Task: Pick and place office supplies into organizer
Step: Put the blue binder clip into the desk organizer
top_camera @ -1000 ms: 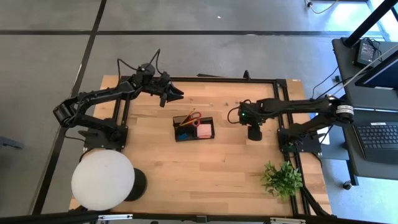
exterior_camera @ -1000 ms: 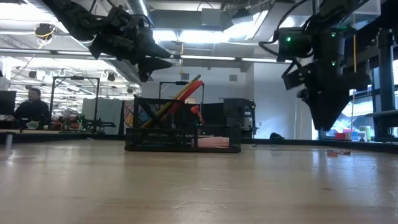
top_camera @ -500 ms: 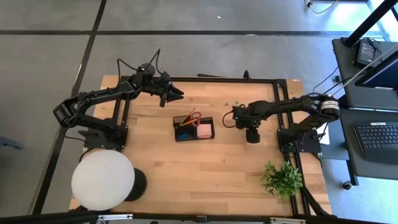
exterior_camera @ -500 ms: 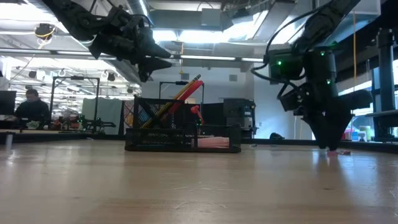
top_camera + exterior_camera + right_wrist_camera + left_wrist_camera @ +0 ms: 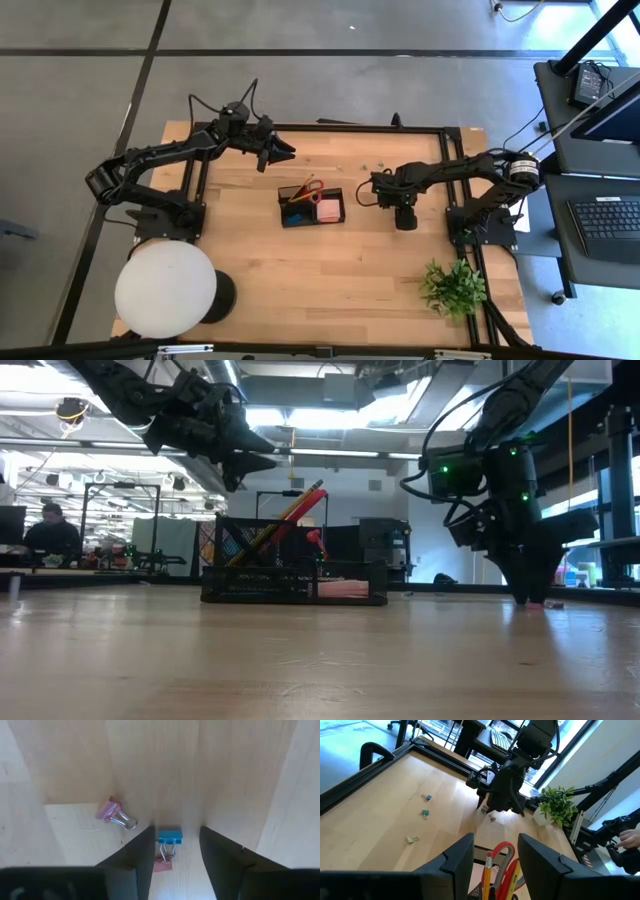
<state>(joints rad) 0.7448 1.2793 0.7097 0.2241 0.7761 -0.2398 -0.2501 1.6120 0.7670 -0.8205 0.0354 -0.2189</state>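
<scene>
The black organizer stands mid-table and holds red-handled scissors, pencils and a pink note block. My right gripper points straight down at the table to the organizer's right. It is open, with one finger on either side of a small blue binder clip and apart from it. One pink clip lies against the blue one, another beside it. My left gripper hangs open and empty above the table, beyond the organizer's far left corner.
More small clips lie loose on the far part of the table. A large white round lamp stands at the near left corner and a green plant at the near right. A black frame rims the table.
My right gripper has come down from well above the table until its fingertips stand at the table top by the clips, and it has tipped more upright. The organizer and the left arm have kept still.
</scene>
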